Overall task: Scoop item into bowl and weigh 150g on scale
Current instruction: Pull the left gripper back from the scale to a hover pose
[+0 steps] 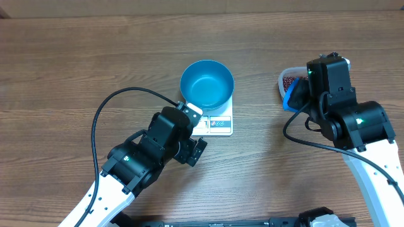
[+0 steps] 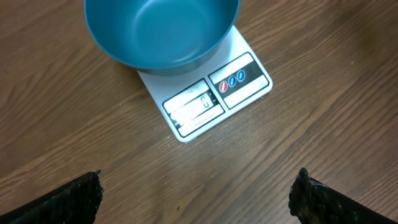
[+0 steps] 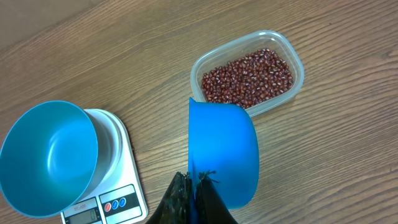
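The bright blue bowl [image 1: 207, 84] stands empty on the white scale [image 1: 221, 124], whose display edge [image 2: 198, 104] faces my left gripper. My left gripper [image 2: 199, 186] hovers wide open over bare table just in front of the scale, with nothing between its fingers [image 2: 87, 193]. My right gripper [image 3: 196, 177] is shut on the handle of a small blue scoop [image 3: 224, 149], held above the table between the scale and a clear tub [image 3: 297, 59]. The maroon beans [image 3: 249, 78] lie heaped in that tub. No beans show on the scoop.
The tub [image 1: 285, 79] sits to the right of the scale, partly hidden under the right wrist in the overhead view. Black cables trail from both arms across the wooden table [image 1: 76, 57].
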